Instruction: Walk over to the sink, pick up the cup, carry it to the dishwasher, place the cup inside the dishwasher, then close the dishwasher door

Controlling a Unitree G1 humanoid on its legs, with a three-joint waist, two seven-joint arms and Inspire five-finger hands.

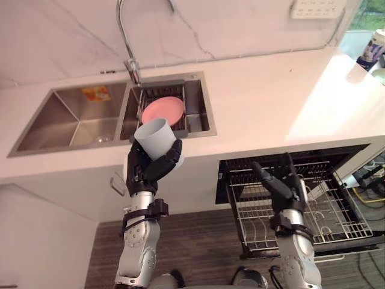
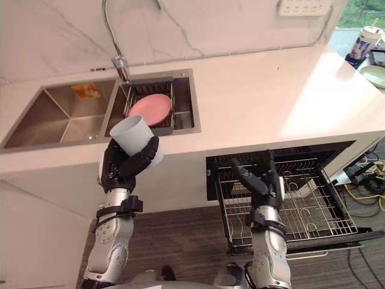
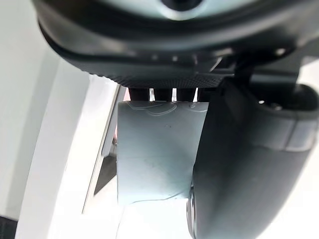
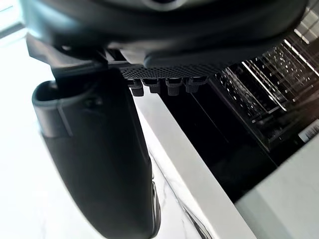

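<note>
The left robot hand [image 1: 149, 170] is gripping the cup [image 1: 157, 137], its fingers and thumb curling round the lower wall of the pale blue cup. The cup is being held in the air just in front of the sink [image 1: 72, 123], at the front edge of the table [image 1: 271, 102]. It is tilting, with its open mouth facing up and toward the sink. In the sink's right basin a pink plate [image 1: 162, 111] is lying in a dark rack [image 1: 161, 91], and the tap [image 1: 128, 42] is rising just behind the sink. To the right of the sink and below the table, the dishwasher [image 1: 355, 156] is standing open with its wire basket [image 1: 337, 211] pulled out. The right robot hand [image 1: 287, 191] is hovering over the left part of that basket, well apart from the sink, its fingers stretching out straight and holding nothing.
</note>
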